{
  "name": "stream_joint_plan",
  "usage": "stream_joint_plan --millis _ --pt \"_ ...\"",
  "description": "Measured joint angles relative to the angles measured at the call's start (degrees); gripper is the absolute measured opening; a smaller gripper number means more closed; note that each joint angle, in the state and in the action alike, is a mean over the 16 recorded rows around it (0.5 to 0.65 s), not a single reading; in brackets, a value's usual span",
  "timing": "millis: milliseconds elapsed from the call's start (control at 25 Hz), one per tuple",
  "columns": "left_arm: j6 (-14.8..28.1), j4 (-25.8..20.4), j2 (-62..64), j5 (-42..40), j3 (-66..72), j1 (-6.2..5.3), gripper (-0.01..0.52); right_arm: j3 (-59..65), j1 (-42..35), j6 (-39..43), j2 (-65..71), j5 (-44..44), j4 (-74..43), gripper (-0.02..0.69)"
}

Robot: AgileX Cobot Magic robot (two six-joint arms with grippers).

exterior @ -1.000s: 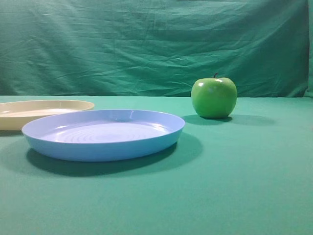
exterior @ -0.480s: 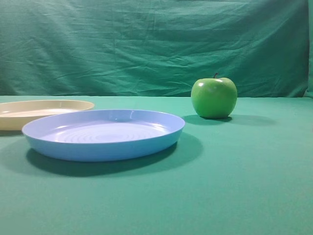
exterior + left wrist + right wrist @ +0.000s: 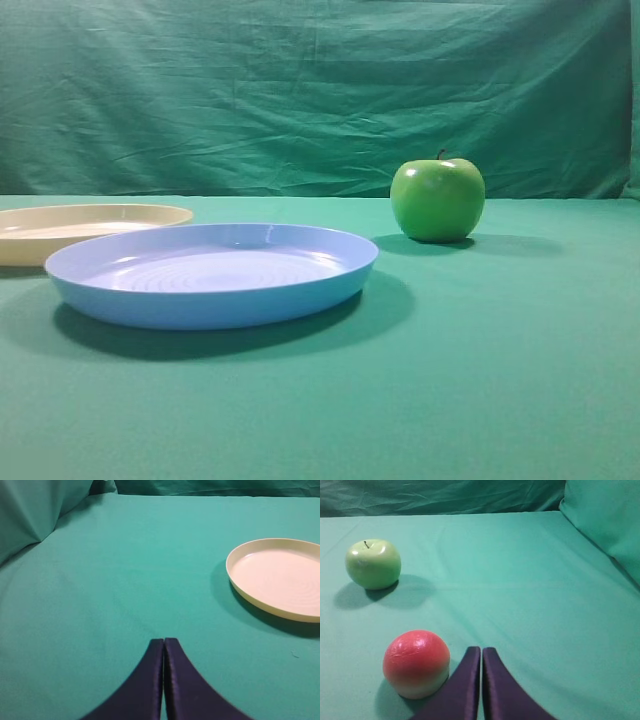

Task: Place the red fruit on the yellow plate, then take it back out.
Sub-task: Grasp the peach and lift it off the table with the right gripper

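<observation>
the work surface is a table covered in green cloth point(image 3: 520, 380), with a wrinkled green cloth backdrop point(image 3: 300, 90) hanging behind it.

exterior high view: a shallow round light blue plastic plate point(image 3: 212, 273) sits at left of centre. a shallow round pale cream-yellow plastic plate point(image 3: 85, 230) lies behind it to the left, partly cut off by the frame edge and partly hidden by the blue plate's rim. a glossy green apple with a dark stem point(image 3: 437, 198) stands upright to the right of the blue plate, well apart from it. neither arm appears in this view.

left wrist view: the left gripper point(image 3: 164, 642) has its two dark fingers pressed together at the tips, holding nothing, above bare cloth. the yellow plate point(image 3: 280, 577) lies ahead and to the right, apart from the gripper, and nothing lies in it.

right wrist view: the right gripper point(image 3: 481, 650) is likewise closed tip to tip and holds nothing. the round smooth red fruit fading to pale cream at its base point(image 3: 416, 663) rests on the cloth just beside the left finger; whether they touch cannot be told. the green apple point(image 3: 373, 563) stands farther off, to the upper left, well apart from the fruit.

the red fruit is on the table, not on the yellow plate.
</observation>
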Motion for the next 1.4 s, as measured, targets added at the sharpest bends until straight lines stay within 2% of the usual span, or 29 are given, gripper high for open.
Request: stream_joint_plan --millis 360,560,720,1120,1400 --pt "0.0 0.0 0.0 0.0 0.0 0.00 0.000 -1.2 0.0 2.8 0.0 -11.8 2.9 0.000" --pt "0.0 0.0 0.0 0.0 0.0 0.00 0.000 -5.7 0.0 4.1 0.4 -12.4 4.1 0.000" --pt "0.0 0.0 0.0 0.0 0.0 0.00 0.000 -11.2 0.0 3.7 2.4 -6.4 4.3 0.000" --pt "0.0 0.0 0.0 0.0 0.0 0.00 0.000 -25.4 0.0 -1.4 14.7 18.5 4.3 0.000" --pt "0.0 0.0 0.0 0.0 0.0 0.00 0.000 -29.5 0.8 -7.4 23.1 26.8 5.7 0.000"
